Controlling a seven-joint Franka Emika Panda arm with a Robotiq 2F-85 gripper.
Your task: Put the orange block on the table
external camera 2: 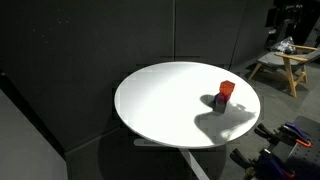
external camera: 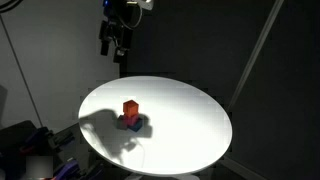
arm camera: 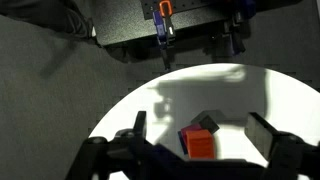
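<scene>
The orange block sits on top of a small stack near the middle of the round white table. A blue block lies under it. In the wrist view the orange block rests on a magenta block and a blue one, with a dark block just behind. My gripper hangs high above the table's far edge, well clear of the stack. In the wrist view its fingers stand wide apart and empty, framing the stack far below. The orange block and table also show in an exterior view.
Dark and grey walls surround the table. A wooden armchair stands beyond the table. Clamps are fixed to a bench beside it. The arm's shadow falls across the tabletop.
</scene>
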